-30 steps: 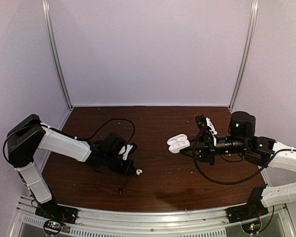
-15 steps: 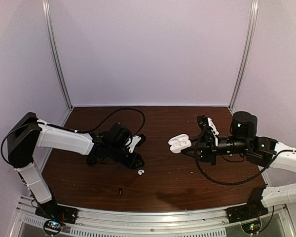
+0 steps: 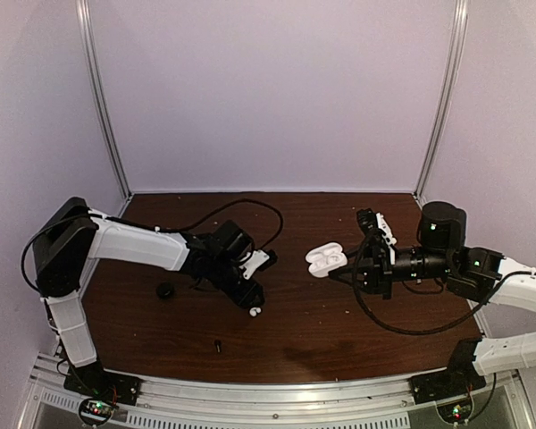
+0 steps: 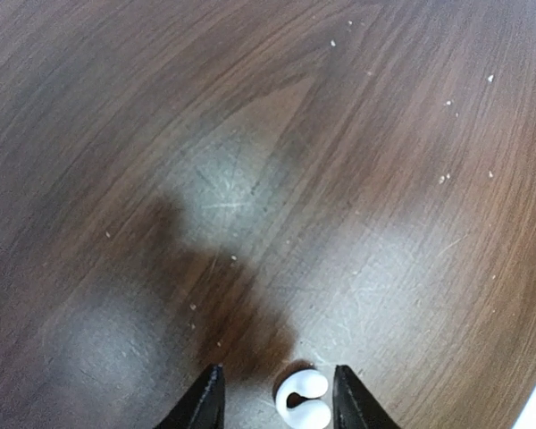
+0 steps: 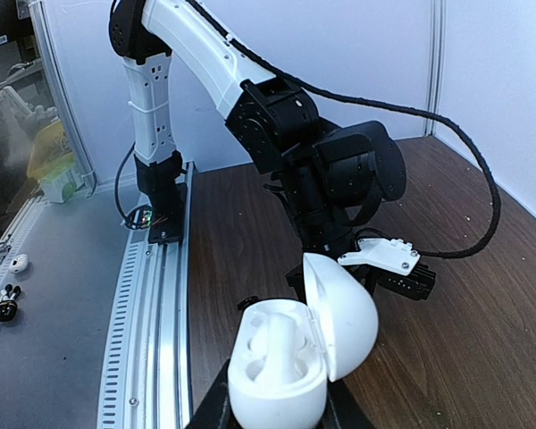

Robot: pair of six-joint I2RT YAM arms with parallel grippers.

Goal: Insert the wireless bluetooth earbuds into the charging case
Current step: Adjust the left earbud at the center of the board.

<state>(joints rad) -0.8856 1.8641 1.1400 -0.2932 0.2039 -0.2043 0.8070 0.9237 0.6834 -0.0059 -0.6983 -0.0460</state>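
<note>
One white earbud [image 4: 304,399] lies on the brown table between the tips of my open left gripper [image 4: 279,407], closer to the right finger and touching neither. In the top view it [image 3: 254,311] sits just below the left gripper [image 3: 254,300]. My right gripper [image 3: 342,265] is shut on the white charging case [image 3: 324,261] and holds it above the table at mid right. In the right wrist view the case [image 5: 277,389] has its lid [image 5: 347,315] open, and a white earbud [image 5: 283,342] sits in its hollows.
A black round puck [image 3: 165,290] lies on the table in front of the left forearm. A small black bit [image 3: 217,344] lies near the front edge. The left arm's black cable [image 3: 250,207] loops toward the back. A metal rail [image 3: 268,393] runs along the near edge.
The left arm has swung its wrist right and toward the back, uncovering the black puck. Its gripper stays over the earbud, which lies where it was. The right arm with the case has hardly moved.
</note>
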